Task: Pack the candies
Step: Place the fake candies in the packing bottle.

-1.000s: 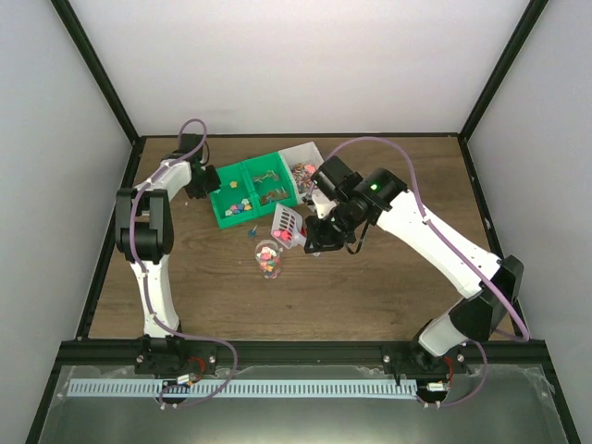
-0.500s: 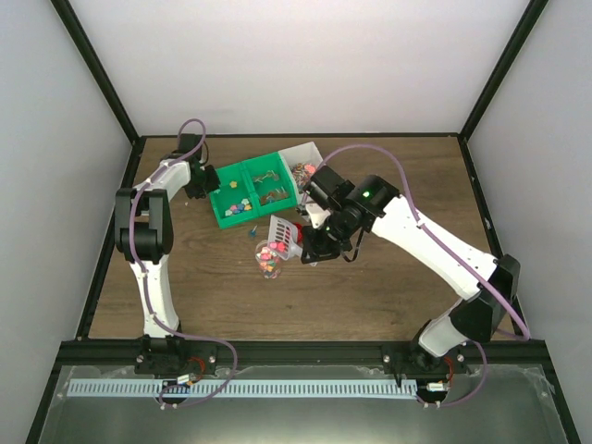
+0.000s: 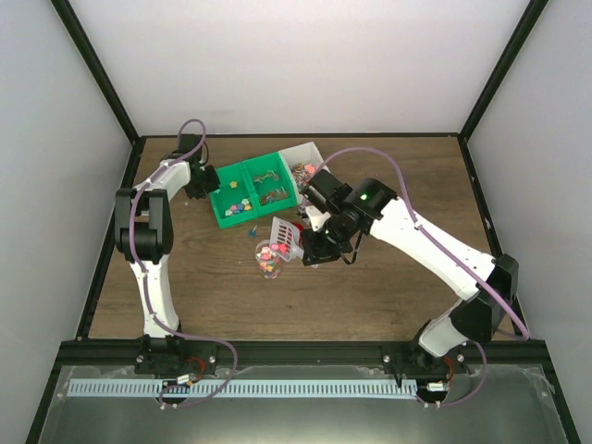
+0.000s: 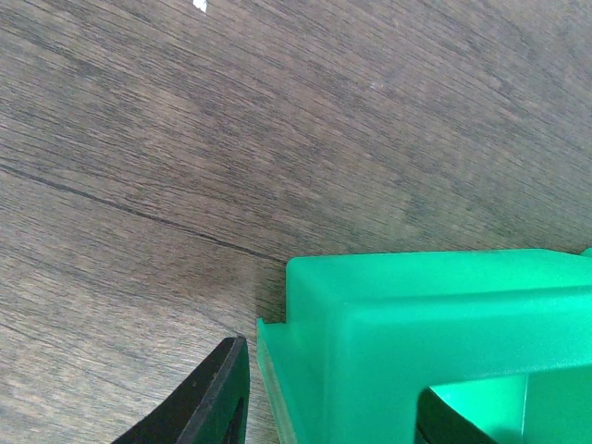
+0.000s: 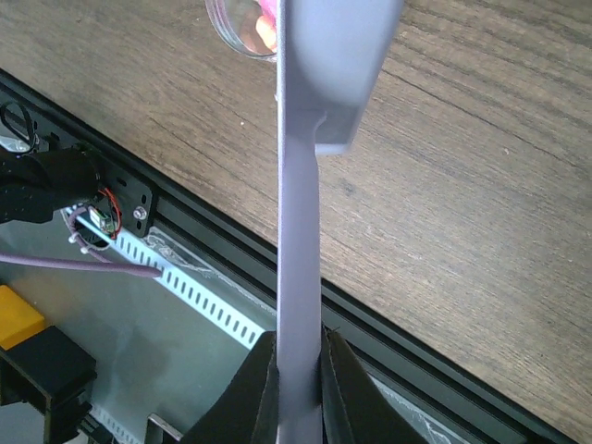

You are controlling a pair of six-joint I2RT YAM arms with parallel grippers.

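My right gripper is shut on the handle of a lavender scoop. The scoop is tilted with its mouth over a small clear cup that holds mixed-colour candies. In the right wrist view the jaws clamp the scoop handle, and the cup rim with a few candies shows at the top edge. My left gripper straddles the left wall of the green bin. One finger is outside the wall and one is inside.
A white bin with more candies and small items adjoins the green bin's right side. A few candies lie in the green bin's left compartment. One loose piece lies on the table above the cup.
My right gripper has carried the scoop left and down, from beside the cup to over its mouth. The left arm has not moved.
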